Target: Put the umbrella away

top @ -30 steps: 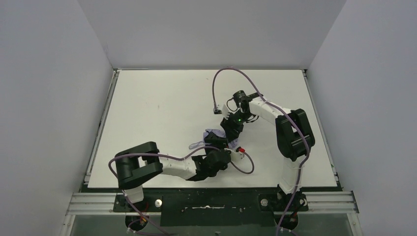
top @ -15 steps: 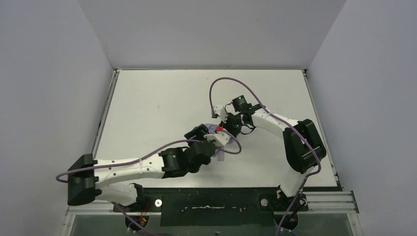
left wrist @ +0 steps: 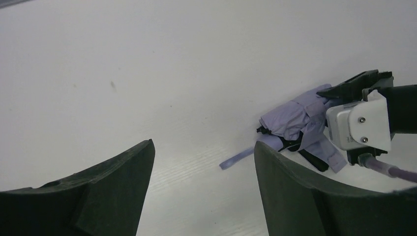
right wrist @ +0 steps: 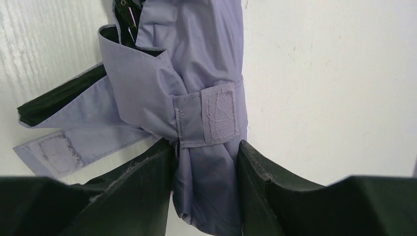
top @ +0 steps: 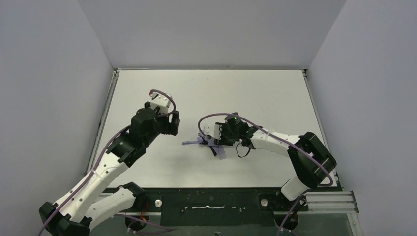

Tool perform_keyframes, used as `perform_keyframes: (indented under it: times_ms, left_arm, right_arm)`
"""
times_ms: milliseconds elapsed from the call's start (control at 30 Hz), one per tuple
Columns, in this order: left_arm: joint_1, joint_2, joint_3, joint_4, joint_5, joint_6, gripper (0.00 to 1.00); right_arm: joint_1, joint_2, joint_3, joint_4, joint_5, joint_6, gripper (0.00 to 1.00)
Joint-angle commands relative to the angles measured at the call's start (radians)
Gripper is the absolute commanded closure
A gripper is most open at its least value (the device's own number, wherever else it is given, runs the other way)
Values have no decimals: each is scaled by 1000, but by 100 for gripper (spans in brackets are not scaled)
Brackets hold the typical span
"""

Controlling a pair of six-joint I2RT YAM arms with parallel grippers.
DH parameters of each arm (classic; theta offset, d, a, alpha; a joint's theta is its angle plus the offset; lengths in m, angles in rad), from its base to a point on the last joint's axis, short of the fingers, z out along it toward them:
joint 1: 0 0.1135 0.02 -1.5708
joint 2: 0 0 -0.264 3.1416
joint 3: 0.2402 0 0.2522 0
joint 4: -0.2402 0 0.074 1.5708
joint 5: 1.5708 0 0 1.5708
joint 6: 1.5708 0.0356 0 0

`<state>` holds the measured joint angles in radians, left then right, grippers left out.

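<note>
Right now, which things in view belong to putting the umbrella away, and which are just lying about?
Belong to the job:
- umbrella, folded, lying on the table, its strap not fastened
- right claw, closed around the umbrella
- left claw, open, apart from the umbrella

Just there:
- table
- purple cables on the arms
</note>
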<state>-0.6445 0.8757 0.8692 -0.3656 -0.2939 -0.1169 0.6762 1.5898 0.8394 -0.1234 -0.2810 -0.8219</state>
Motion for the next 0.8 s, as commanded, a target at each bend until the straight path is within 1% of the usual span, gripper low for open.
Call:
perform_keyframes:
  times_ms: [0,67,133,267,433,633,767]
  left_arm:
    - [100,132,63,-47,403,-16,28]
    - [131,199,90,-38,505,-7,28]
    - [148,263,115,-25,590,17,26]
    - [161,390,177,-1,712,70,23]
    - [162,543,239,-12,784,181,22]
    - [162,704,276,-46,855,289,21]
    - [158,799,315,-84,947,324,20]
  right_arm:
    - [68,-5,-120,98,99,-68,88]
    - [108,-10,-168,191,143,-78,88]
    - [148,-4,-192,224,181,-93,88]
    - [201,22,-233,293,266,-112,88]
    - [221,9,-284,390,278,-131,89]
    - [221,-4,-297,405,251,-144,90]
    - [222,-4,-300,409,250,-149,91]
